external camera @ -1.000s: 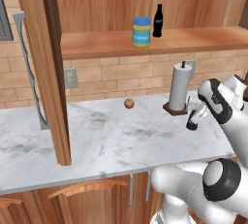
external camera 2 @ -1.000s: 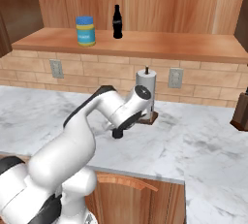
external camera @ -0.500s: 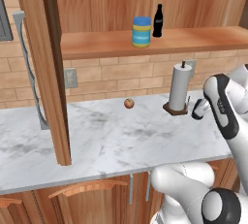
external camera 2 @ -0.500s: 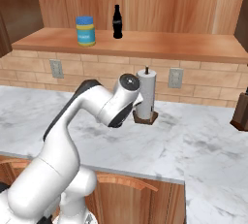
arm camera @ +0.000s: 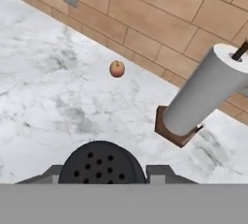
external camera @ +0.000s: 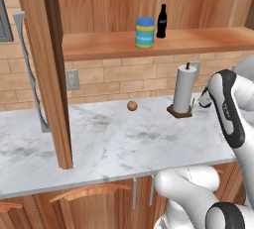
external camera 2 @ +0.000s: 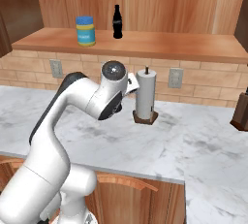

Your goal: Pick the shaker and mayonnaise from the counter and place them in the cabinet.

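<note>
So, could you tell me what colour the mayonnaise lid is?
Blue; the mayonnaise shows best in the left base view.

You are viewing evenly lit, rendered frames with no glare or blur. The paper-towel roll [external camera: 184, 90] is casting only a faint soft shadow on the bench [external camera: 114, 143]. Focus is holding sharp to every edge.

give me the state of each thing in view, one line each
shaker: held between the gripper fingers, perforated top facing the hand camera, off the counter
gripper: shut on the shaker
mayonnaise: upright on the cabinet shelf, lid on
cola bottle: upright on the shelf, right of the mayonnaise
paper-towel roll: upright on its wooden holder on the counter
small round fruit: lying loose on the counter
</note>
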### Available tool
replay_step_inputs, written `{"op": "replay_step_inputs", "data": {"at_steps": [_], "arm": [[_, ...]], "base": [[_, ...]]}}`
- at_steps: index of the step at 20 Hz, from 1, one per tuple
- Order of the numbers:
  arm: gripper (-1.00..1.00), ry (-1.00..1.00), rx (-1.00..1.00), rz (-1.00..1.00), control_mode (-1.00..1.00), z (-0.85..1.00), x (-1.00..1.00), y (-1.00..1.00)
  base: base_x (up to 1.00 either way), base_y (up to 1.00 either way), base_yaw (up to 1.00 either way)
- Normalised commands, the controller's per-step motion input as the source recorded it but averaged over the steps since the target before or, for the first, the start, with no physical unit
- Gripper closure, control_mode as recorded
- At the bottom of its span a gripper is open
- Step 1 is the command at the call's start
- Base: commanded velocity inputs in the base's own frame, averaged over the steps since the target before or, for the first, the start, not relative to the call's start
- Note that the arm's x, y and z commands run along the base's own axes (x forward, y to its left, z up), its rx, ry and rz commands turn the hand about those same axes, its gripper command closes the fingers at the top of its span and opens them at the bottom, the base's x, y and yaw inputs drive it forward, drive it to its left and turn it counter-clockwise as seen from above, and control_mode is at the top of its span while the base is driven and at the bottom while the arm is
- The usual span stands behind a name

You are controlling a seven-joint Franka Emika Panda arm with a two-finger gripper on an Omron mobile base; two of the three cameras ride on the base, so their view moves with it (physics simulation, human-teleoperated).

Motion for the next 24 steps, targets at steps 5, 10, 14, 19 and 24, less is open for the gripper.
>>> {"op": "replay_step_inputs", "data": {"at_steps": [5,10,14,19,24], "arm": [[1.0,-0.07,-0.01,-0.14,-1.0,0.63,0.0,0.0],[1.0,-0.08,0.0,-0.15,-1.0,0.67,0.0,0.0],[1.0,-0.08,0.0,-0.14,-1.0,0.61,0.0,0.0],[1.0,-0.09,0.0,-0.1,-1.0,0.53,0.0,0.0],[1.0,-0.07,0.0,-0.08,-1.0,0.48,0.0,0.0]], "base": [[0.0,0.0,0.0],[0.0,0.0,0.0],[0.0,0.0,0.0],[0.0,0.0,0.0],[0.0,0.0,0.0]]}}
